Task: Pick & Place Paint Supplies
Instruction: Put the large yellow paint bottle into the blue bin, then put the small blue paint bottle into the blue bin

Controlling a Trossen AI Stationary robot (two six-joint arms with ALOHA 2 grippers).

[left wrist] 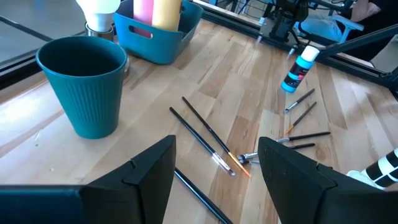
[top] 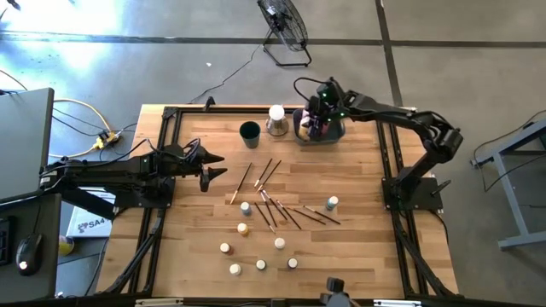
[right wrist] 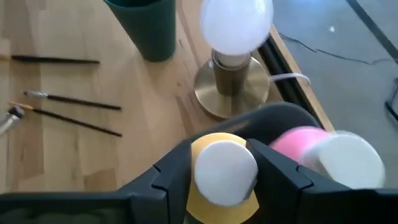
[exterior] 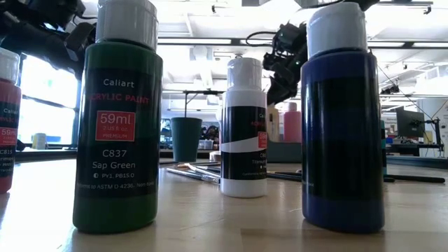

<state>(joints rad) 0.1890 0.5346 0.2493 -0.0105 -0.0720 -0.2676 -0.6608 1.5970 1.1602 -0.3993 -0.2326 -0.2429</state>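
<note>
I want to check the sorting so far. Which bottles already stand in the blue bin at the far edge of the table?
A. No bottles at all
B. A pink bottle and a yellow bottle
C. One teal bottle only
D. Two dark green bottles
B: the left wrist view shows a pink bottle and a yellow bottle standing side by side in the blue bin.

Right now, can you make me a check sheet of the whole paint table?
Surface: wooden table, dark frame.
Job's things: brushes scattered mid-table; small bottles standing near them; pink bottle and yellow bottle in the blue bin.
Clutter: teal cup, lamp.
Claws: right claw over the bin, around the yellow bottle's white cap; left claw open, waiting at the left edge.
Cables: yellow and white ones on the floor.
Surroundings: fan, metal stand.
</note>
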